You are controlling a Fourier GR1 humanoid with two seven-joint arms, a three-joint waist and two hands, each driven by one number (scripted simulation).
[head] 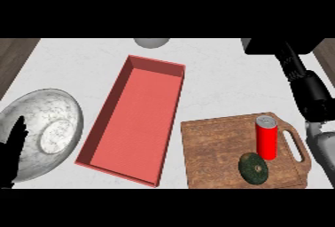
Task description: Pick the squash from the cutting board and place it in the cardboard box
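Note:
The squash [253, 168], dark green and round, lies on the near part of the wooden cutting board [212, 150] at the lower right. The box [134, 119], a long red open tray, stands left of the board and holds nothing. My right hand [281, 46] is raised at the right edge, beside the board and well clear of the squash. The picture's right edge cuts it off in part, but its grey fingers show. My left hand [13, 146] rests at the lower left edge, fingers straight and pointing up, holding nothing.
A red can [266, 137] with a grey lid stands upright on the board just behind the squash. A large marble bowl [49, 128] sits left of the box, beside my left hand. A grey rounded object [152, 42] shows at the far edge.

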